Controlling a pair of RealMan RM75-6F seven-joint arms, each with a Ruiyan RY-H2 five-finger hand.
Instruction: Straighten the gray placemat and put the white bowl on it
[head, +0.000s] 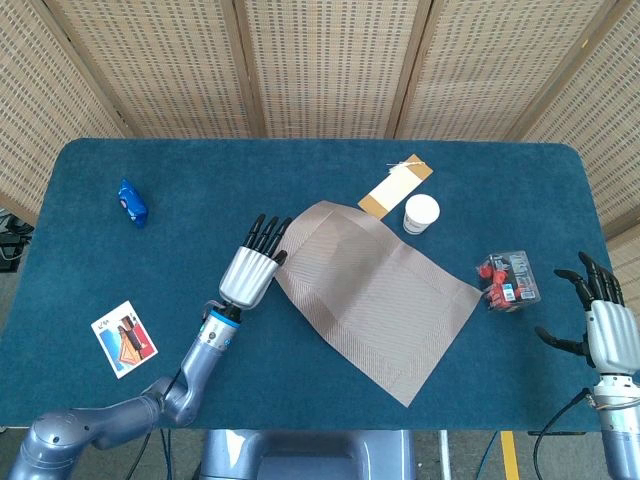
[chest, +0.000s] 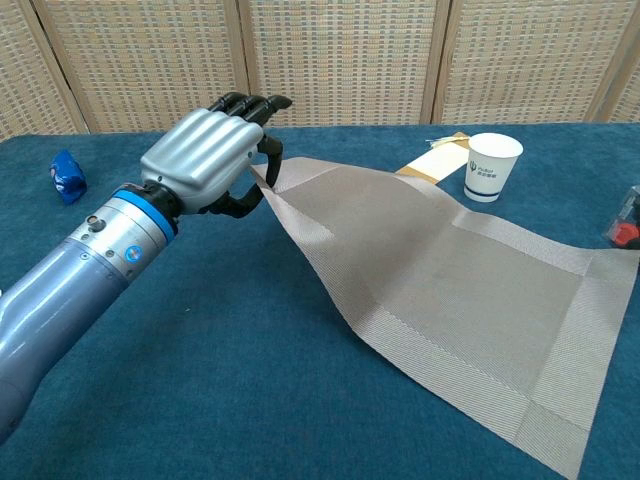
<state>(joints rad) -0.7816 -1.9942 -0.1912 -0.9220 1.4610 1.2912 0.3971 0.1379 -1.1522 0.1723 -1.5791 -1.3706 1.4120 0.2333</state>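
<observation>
Gray woven rectangular placemat (head: 375, 290) lies skewed at the middle of the blue felt tabletop (head: 180, 180), its long axis running from the far corner beside the left hand (head: 250, 270) down toward the near right, with one edge ending just short of a clear plastic box of red items (head: 510, 280). It shows a finely ribbed weave with a lighter border band and faint fold lines, and the corner by the hand is lifted off the cloth. The left hand pinches that raised corner between thumb and curled dark fingers (chest: 255, 105), while the right hand (head: 600, 315) hovers spread and empty near the right edge; the white bowl cannot be made out.
</observation>
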